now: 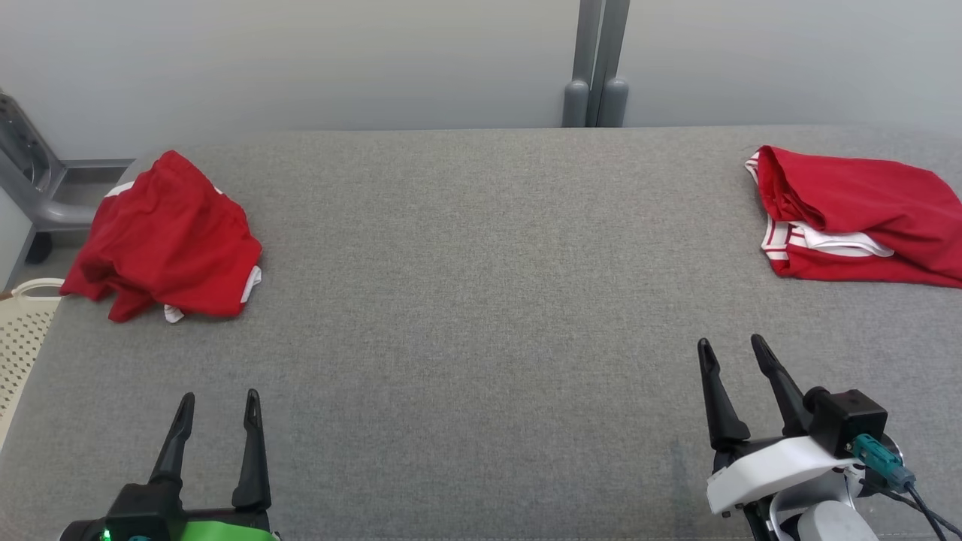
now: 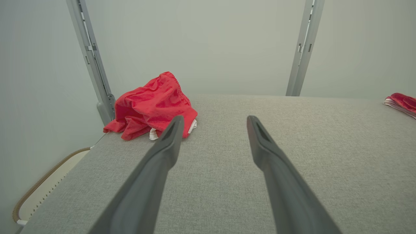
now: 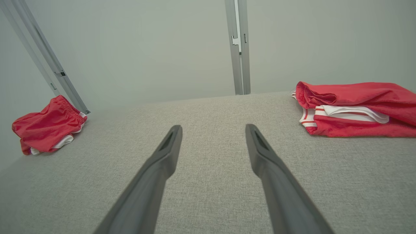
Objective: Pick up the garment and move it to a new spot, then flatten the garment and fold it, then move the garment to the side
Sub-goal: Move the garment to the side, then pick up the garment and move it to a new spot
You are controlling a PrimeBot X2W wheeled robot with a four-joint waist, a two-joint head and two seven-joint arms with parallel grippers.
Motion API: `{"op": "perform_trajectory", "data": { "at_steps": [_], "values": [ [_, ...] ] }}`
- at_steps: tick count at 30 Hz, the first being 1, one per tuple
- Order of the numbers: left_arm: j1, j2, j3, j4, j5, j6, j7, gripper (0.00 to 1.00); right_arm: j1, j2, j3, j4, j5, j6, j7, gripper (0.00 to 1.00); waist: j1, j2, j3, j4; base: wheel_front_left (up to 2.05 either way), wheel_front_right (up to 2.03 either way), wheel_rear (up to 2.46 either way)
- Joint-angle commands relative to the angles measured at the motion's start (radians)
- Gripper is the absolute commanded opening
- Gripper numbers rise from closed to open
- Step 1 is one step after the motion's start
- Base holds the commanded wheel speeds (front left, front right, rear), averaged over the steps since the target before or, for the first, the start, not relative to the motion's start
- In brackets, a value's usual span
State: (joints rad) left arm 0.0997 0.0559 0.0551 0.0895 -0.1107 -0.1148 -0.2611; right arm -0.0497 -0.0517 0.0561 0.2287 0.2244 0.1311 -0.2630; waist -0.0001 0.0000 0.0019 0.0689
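Note:
A crumpled red garment (image 1: 169,237) with white trim lies in a heap at the far left of the grey padded table (image 1: 481,315); it also shows in the left wrist view (image 2: 149,105) and the right wrist view (image 3: 48,128). A second red garment (image 1: 857,214) with white stripes lies folded at the far right (image 3: 357,109), its edge just in view (image 2: 401,102). My left gripper (image 1: 219,397) hovers open at the near left, well short of the heap (image 2: 213,118). My right gripper (image 1: 730,342) is open at the near right, below the folded garment (image 3: 213,126). Both hold nothing.
A cream perforated basket (image 1: 22,330) stands off the table's left edge (image 2: 42,191). A grey metal post (image 1: 595,75) rises behind the table against a pale wall. A grey frame (image 1: 37,180) stands at the back left corner.

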Motion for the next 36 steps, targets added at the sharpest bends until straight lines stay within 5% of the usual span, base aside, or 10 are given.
{"op": "perform_trajectory", "data": {
  "at_steps": [1,36],
  "values": [
    [0.012,0.007,-0.004,0.003,0.008,-0.003,-0.003,1.00,0.014,0.000,0.002,-0.002,-0.011,-0.001,-0.005,1.00,0.0001,0.0000,-0.009,-0.002,0.00,0.00,0.00],
    [-0.014,0.022,-0.029,0.043,0.031,0.003,-0.003,1.00,-0.012,0.000,0.003,0.034,-0.001,-0.001,-0.005,1.00,0.0001,0.0000,-0.004,-0.011,0.00,0.00,0.00]
  ]
}}
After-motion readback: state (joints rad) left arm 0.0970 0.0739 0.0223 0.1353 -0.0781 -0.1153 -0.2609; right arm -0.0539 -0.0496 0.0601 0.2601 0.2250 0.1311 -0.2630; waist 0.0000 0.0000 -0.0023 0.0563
